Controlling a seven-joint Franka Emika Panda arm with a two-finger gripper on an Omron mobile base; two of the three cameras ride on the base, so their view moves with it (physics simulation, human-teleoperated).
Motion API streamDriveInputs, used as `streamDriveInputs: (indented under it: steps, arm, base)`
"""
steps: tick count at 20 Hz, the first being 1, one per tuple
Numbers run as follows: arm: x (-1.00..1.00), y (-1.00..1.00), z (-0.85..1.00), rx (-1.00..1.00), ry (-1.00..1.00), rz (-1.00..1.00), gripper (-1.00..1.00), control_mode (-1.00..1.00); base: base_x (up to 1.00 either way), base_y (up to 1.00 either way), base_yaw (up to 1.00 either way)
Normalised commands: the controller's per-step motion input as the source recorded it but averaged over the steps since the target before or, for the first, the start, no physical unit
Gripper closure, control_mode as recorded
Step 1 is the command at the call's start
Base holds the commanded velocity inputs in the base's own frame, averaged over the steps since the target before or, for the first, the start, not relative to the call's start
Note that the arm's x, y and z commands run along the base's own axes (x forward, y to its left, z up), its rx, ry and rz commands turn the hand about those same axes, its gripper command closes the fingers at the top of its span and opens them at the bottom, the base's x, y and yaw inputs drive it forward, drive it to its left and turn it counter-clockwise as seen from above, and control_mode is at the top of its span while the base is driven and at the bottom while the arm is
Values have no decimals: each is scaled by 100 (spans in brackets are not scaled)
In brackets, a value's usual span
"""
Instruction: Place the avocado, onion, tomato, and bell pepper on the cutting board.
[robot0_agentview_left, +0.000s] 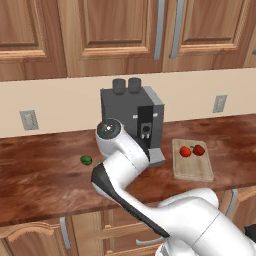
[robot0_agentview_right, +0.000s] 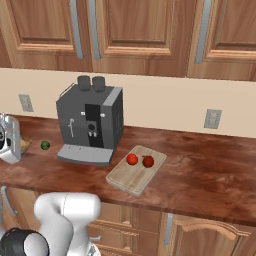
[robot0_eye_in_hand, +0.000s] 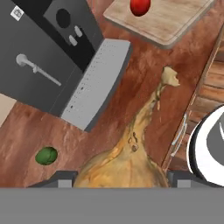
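A tan onion (robot0_eye_in_hand: 124, 164) is clamped in the gripper (robot0_eye_in_hand: 120, 179) above the reddish-brown wooden counter (robot0_agentview_left: 45, 175), wooden cabinets (robot0_agentview_left: 100, 30) overhead.

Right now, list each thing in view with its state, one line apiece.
Onion: between the hand's fingers, over the counter's front edge, stalk pointing away; lifted or not, can't tell.
Hand: around the onion; a firm grip can't be confirmed.
Avocado: on the counter, left of the coffee machine.
Tomato: on the cutting board.
Bell pepper: on the board, beside the tomato.
Coffee machine: upright on the counter.
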Motion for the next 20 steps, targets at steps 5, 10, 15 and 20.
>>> streamDriveInputs:
  steps: [5, 10, 15, 20]
  arm:
    - [-82, -77, 63, 15, 2, -6, 100, -100]
    - [-66, -75, 65, 18, 0, -2, 100, -100]
    - [-51, -82, 61, 24, 0, 0, 100, -100]
    - [-33, -82, 49, 26, 1, 1, 100, -100]
  base:
    - [0, 0, 0]
    - [0, 0, 0]
    - [0, 0, 0]
    - [0, 0, 0]
